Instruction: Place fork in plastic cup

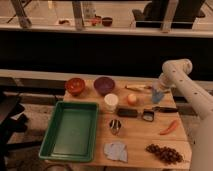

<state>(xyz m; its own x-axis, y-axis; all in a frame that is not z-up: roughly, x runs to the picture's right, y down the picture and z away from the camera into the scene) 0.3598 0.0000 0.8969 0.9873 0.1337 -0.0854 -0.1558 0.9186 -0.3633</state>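
The plastic cup, small, translucent and pale blue, stands at the back right of the wooden table. My gripper hangs from the white arm right above and against the cup, partly hiding it. A pale, long utensil-like thing, possibly the fork, lies just left of the cup. A dark-handled utensil lies in front of the cup. I cannot make out whether the gripper holds anything.
Green tray at the left front. Orange bowl, purple bowl, white cup, orange fruit, black block, small metal cup, blue cloth, grapes, red pepper.
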